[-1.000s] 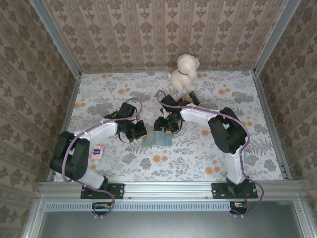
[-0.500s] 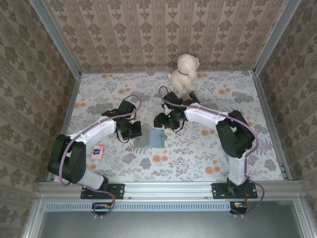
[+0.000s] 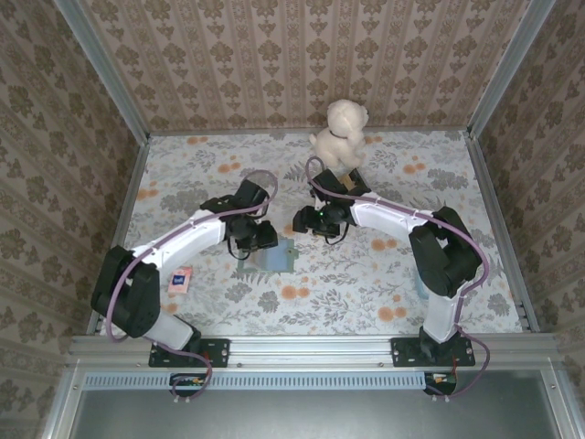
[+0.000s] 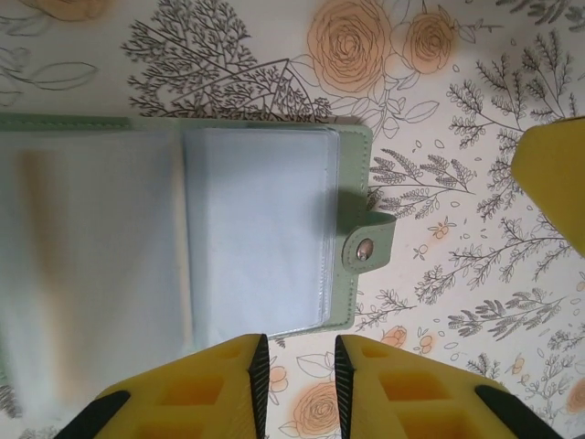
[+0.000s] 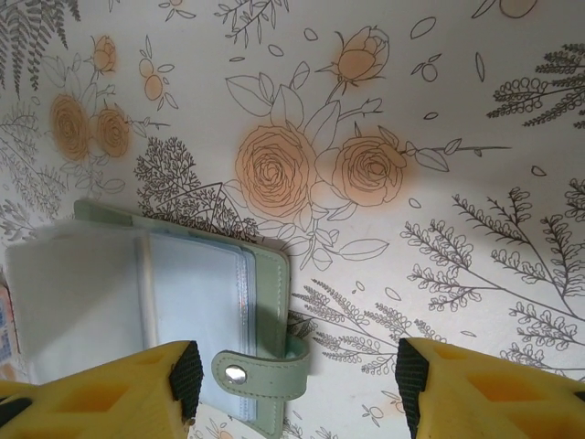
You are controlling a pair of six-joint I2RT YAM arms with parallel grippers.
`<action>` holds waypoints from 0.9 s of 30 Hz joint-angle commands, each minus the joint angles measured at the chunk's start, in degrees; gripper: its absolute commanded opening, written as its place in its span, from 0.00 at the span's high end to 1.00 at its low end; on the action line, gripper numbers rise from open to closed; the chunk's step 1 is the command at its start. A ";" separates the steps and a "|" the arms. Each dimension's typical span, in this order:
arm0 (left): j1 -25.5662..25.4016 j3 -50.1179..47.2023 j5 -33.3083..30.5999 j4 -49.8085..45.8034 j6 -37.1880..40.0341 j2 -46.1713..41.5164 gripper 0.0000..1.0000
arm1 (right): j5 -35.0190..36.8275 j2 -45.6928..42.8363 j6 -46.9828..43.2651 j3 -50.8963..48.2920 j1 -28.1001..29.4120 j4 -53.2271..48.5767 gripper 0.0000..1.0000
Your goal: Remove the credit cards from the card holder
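White-and-pink, a small card [image 3: 180, 279] lies on the floral tabletop [image 3: 366, 283]. It is well out to the left of the left claw [image 3: 263, 240], on the side nearer the arm bases.

Next comes the card holder [image 3: 277, 259], sage green, spread open and flat on the tabletop between the two claws. It is just in front of the left claw.

In the left wrist view, the left claw [image 4: 292, 355] stands narrow. Its yellow fingers [image 4: 196, 389] are slightly parted with nothing between them. The card holder's edge lies right at the fingertips. Clear plastic sleeves [image 4: 256, 229] cover a pale blue inside, and the snap tab [image 4: 368, 247] sticks out to the right.

The right claw [image 3: 309, 224] sits at the card holder's far side, spread wide and gripping nothing. In its wrist view the snap tab [image 5: 260, 373] lies between the fingers [image 5: 494, 389], and the card holder's corner is by the left one.

Farthest, well beyond the right claw, a cream plush dog [image 3: 340, 133] sits at the back wall.
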 commanded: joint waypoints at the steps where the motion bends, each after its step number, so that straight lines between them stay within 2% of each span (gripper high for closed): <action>1: -0.17 1.20 1.55 -0.04 -0.50 2.09 0.71 | 0.33 -1.92 0.89 -0.21 -0.25 0.36 0.38; 7: 0.06 1.24 0.89 -0.52 -0.22 2.70 0.68 | -0.46 -1.64 0.80 -0.39 -0.25 0.36 0.38; 11: 2.23 -0.96 -1.77 -1.65 -1.25 1.66 0.56 | -1.57 -1.56 -0.04 -0.39 -0.20 1.02 0.36; 17: 7.17 -6.41 -0.04 0.27 -2.47 -0.61 0.37 | -6.39 1.13 -3.37 2.58 1.30 -0.65 0.34; 21: 9.05 -7.95 0.20 0.95 -2.49 -0.91 0.34 | -7.83 4.37 -3.69 5.18 2.84 -2.10 0.34; 27: 9.05 -7.97 1.02 2.11 -2.30 1.03 0.33 | -8.43 7.48 -3.23 6.94 3.35 -2.76 0.35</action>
